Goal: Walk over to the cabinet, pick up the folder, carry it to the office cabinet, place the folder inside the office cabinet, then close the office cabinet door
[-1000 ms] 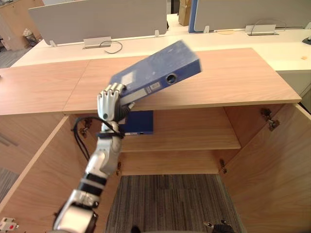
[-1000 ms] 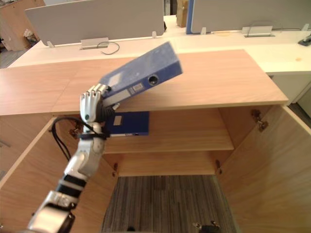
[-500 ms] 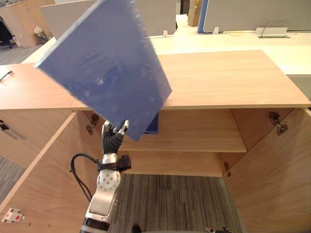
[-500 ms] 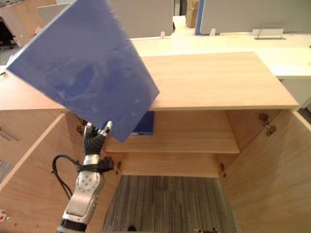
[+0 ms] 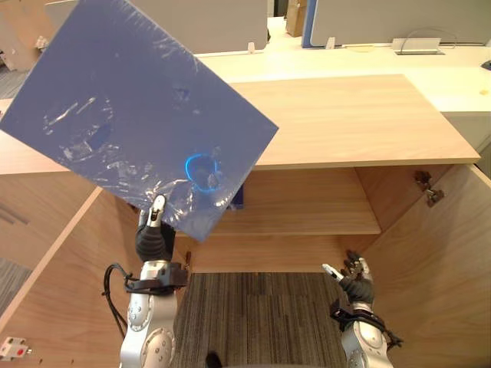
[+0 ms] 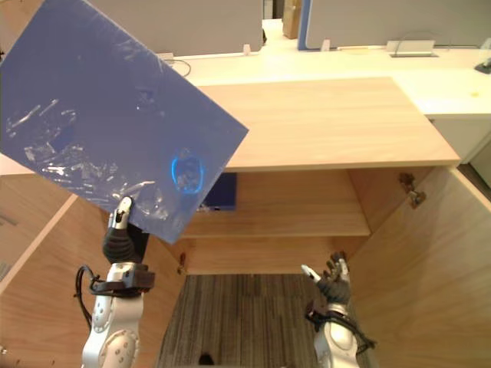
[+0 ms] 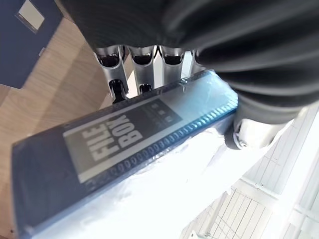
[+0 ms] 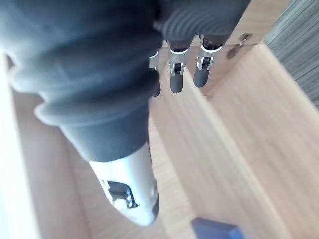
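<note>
- Upper left of the left eye view: the blue folder (image 5: 138, 115) is raised broad face to the camera, 1 low corner clamped in the left hand (image 5: 153, 239), likely so that it clears the office cabinet (image 5: 353, 115) top before going in.
- Lower right of the right eye view: the right hand (image 6: 331, 282) rises open and empty near the right door (image 6: 430, 253); it and the left door (image 6: 38, 268) stand wide, and the shelf (image 6: 307, 215) carries a second folder (image 6: 222, 192).
- Left wrist view: fingers (image 7: 142, 69) and thumb (image 7: 249, 132) pinch the labelled spine.
- Right wrist view: its fingers (image 8: 177, 74) are straight, grasping nothing.
</note>
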Tool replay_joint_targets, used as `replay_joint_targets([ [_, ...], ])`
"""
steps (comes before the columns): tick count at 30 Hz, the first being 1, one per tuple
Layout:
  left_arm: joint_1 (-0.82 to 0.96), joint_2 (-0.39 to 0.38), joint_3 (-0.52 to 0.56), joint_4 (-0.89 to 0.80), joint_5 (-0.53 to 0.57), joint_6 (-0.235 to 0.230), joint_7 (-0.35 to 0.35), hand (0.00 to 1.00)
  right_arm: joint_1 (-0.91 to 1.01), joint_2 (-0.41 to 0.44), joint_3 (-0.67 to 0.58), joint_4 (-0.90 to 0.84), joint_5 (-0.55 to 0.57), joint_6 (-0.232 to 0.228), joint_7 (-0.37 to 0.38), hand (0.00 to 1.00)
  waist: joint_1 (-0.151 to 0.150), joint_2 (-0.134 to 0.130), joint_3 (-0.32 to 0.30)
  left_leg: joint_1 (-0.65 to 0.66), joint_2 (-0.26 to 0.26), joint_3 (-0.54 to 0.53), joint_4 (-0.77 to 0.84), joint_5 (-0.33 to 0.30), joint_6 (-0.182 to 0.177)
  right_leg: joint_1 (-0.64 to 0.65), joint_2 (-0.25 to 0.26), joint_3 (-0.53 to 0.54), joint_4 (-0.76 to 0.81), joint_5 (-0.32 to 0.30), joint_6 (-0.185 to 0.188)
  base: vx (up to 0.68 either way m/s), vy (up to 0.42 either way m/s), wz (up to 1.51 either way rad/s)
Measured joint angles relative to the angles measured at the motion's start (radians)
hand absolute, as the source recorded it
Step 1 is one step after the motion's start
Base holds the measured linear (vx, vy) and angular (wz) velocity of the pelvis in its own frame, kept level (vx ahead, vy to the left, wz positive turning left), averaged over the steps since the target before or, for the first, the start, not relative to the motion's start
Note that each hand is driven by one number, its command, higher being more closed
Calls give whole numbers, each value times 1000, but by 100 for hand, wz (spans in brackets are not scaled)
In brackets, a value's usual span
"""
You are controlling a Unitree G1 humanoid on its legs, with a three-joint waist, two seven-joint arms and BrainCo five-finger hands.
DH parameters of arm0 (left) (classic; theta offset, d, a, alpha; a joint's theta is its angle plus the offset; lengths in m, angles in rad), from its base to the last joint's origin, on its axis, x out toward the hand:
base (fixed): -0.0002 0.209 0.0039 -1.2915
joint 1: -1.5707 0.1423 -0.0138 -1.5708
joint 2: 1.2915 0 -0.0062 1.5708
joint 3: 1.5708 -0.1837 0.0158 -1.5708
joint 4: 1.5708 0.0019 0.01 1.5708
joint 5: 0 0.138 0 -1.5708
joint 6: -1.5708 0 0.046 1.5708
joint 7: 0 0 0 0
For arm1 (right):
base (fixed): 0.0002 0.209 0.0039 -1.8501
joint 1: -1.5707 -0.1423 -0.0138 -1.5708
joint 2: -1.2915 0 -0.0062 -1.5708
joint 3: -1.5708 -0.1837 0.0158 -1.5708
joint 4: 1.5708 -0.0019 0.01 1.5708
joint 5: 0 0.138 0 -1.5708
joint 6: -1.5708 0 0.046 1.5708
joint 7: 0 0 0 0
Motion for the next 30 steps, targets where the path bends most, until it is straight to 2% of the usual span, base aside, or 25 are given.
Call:
replay_joint_targets([
  [5,19,-23,25,0,-15,4,-12,100,16,2,-9,-210,-3,-14,1,0,-3,-2,1,0,3,10,0,-1,1,-18,1,22,10,0,1,-55,15,-11],
  [9,18,-37,50,0,-12,9,-27,100,-26,-4,-15,-395,-2,-48,9,0,-3,-3,0,0,4,9,1,-1,2,-18,2,24,11,2,3,-17,2,-1],
  [12,14,-38,56,0,15,11,-34,100,-108,-37,-19,-443,9,-77,42,0,0,-3,0,0,4,8,1,0,2,-18,2,24,11,2,3,0,0,0],
  [14,-2,-38,56,4,49,14,-36,100,-166,-74,-18,-442,50,-80,65,0,6,-3,0,0,4,8,1,0,2,-18,2,24,12,3,4,-17,3,1],
  [16,-24,-36,57,8,69,14,-40,100,-226,-118,4,-436,86,-79,82,0,10,-3,-1,0,4,7,1,1,3,-18,2,24,13,3,4,-40,7,1],
  [17,-43,-35,57,24,79,14,-55,100,-283,-168,44,-425,132,-78,118,0,11,-3,-3,1,4,7,1,1,4,-18,2,24,16,3,4,-32,7,1],
  [20,-57,-30,52,44,80,15,-66,100,-352,-220,98,-376,179,-73,161,0,11,-4,-5,2,5,7,1,2,4,-18,2,24,19,3,4,-25,5,0],
  [22,-59,-20,44,51,80,20,-77,100,-431,-265,148,-271,266,-48,199,0,13,-6,-6,4,5,6,1,3,6,-18,2,23,24,3,4,-40,8,1],
  [26,-65,-5,26,75,80,19,-81,100,-539,-340,225,-111,372,-8,222,0,31,-7,-7,4,4,3,1,6,9,-17,1,22,28,4,4,-41,10,3],
  [30,-78,28,-25,104,80,21,-81,100,-732,-440,353,33,488,30,238,0,39,-7,-7,4,3,-3,1,12,12,-17,0,18,34,4,5,-50,11,4],
])
